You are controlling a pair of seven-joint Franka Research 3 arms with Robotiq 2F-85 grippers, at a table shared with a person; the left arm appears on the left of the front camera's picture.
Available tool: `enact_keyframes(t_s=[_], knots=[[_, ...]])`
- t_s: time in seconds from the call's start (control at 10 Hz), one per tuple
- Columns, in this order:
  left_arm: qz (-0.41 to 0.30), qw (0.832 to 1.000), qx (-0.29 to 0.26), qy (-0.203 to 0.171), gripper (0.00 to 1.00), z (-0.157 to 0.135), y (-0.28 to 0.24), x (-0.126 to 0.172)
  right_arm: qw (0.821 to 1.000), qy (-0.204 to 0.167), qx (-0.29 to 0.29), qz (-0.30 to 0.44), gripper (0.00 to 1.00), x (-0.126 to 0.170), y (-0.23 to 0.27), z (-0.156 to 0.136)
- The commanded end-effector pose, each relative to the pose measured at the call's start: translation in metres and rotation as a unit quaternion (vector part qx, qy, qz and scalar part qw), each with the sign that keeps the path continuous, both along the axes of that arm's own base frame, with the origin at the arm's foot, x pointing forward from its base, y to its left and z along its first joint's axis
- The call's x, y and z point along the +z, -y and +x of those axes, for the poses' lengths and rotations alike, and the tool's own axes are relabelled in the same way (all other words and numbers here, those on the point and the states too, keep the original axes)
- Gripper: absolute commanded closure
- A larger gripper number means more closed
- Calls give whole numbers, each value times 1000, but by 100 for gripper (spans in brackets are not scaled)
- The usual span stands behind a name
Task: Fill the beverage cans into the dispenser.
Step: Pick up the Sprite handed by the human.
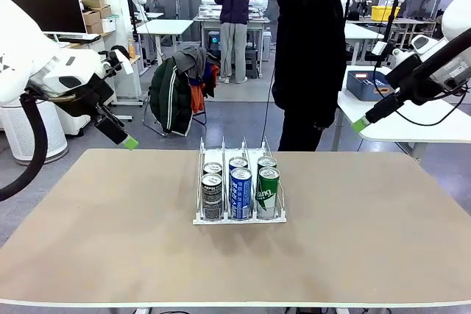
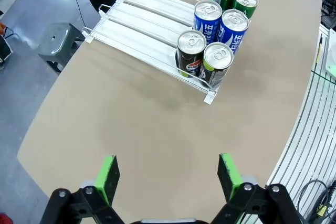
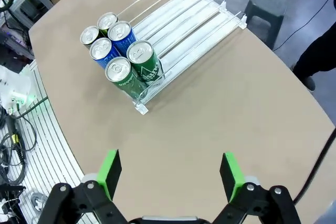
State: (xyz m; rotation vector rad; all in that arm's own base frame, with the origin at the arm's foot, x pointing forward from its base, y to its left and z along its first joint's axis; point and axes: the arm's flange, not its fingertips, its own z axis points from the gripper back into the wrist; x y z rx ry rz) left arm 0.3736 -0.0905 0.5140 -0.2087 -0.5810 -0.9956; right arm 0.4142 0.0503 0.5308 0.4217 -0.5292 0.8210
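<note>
The white wire dispenser [image 1: 239, 154] stands mid-table, holding several beverage cans at its near end: two black ones [image 1: 212, 195] in the left lane, two blue ones [image 1: 241, 192] in the middle, two green ones [image 1: 268, 191] on the right. My left gripper [image 1: 129, 142] hangs open above the table's far left edge, well away from the rack. My right gripper [image 1: 360, 125] is open too, raised beyond the far right edge. The left wrist view has the open left gripper [image 2: 170, 174] over bare table, short of the dispenser [image 2: 142, 19]. The right wrist view shows the open right gripper [image 3: 170, 174] facing the dispenser [image 3: 184, 19].
A person in black [image 1: 309, 42] stands at the table's far side, just behind the rack. A grey stool [image 2: 55, 40] sits on the floor beside that edge. The tabletop [image 1: 110, 226] around the rack is bare tan board.
</note>
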Motion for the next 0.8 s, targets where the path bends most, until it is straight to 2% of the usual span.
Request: enact_keyframes(t_s=[0.0, 0.1, 0.2, 0.3, 0.4, 0.6, 0.7], knots=[[-5, 1000, 1, -6, 0, 0, 1, -6, 1000, 1, 21, 5, 0, -2, -4, -4], [0, 1000, 0, 0, 0, 0, 0, 0, 1000, 0, 0, 0, 0, 0, 0, 0], [-32, 999, -26, 8, 0, 13, -9, 9, 999, 25, -4, 45, 0, 22, 10, 16], [-58, 998, -23, 23, 0, 25, -18, 16, 996, 60, -2, 71, 0, 46, 19, 31], [-96, 995, -24, 21, 0, 36, -35, 34, 993, 72, 2, 92, 0, 68, 25, 36], [-142, 988, -53, 42, 0, 38, -52, 65, 992, 68, 35, 103, 0, 107, 47, 43], [-140, 987, -51, 58, 0, 34, -58, 80, 990, 78, 28, 118, 0, 124, 58, 45]])
